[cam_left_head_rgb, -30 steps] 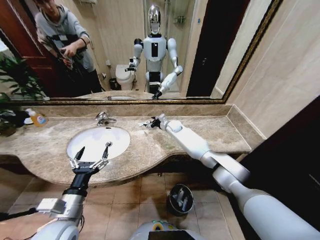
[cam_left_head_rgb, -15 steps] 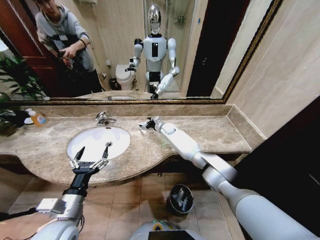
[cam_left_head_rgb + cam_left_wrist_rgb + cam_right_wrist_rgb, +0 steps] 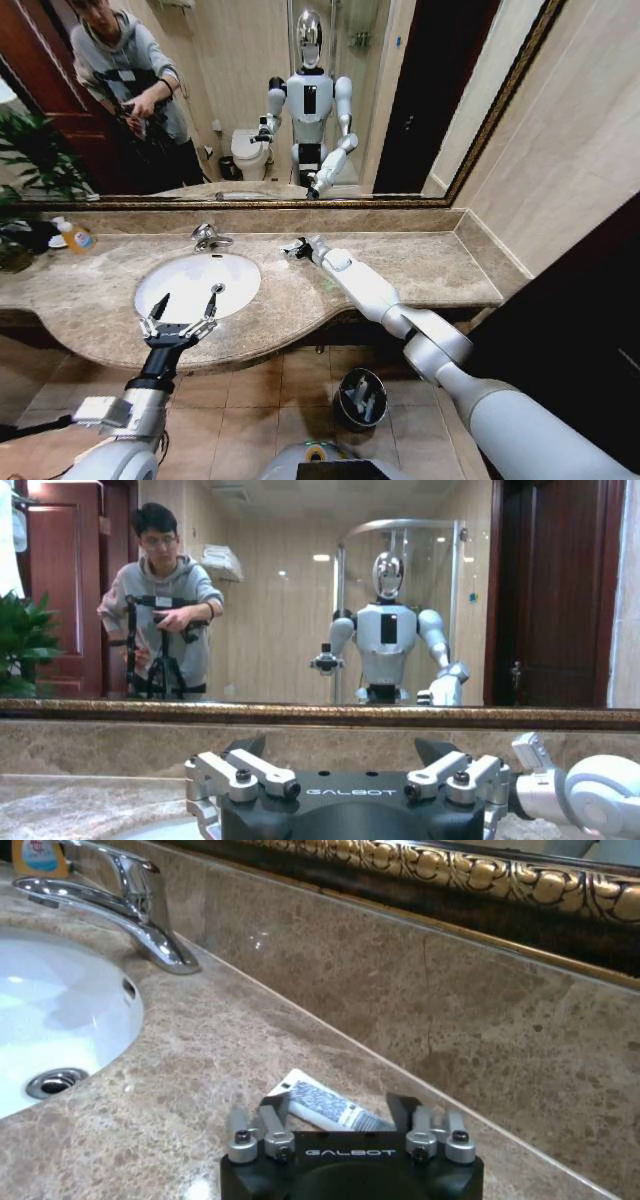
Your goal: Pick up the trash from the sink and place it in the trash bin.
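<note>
- Right gripper [image 3: 291, 247] has pulled in from a second ago and now sits closer to the faucet [image 3: 207, 237], low over the marble counter [image 3: 420, 262].
- Its fingers stand apart, straddling a small white packet [image 3: 322, 1102] lying flat on the counter, right of the sink [image 3: 196, 283].
- Left gripper [image 3: 182, 306] hovers spread wide over the sink's near rim.
- Trash bin [image 3: 361, 398] sits on the floor below the counter.

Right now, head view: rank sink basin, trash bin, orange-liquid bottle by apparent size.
1. Sink basin, clearly largest.
2. Trash bin, on the floor below the counter and at a different depth from the basin, so true sizes may differ.
3. Orange-liquid bottle, smallest, at the counter's far left.
</note>
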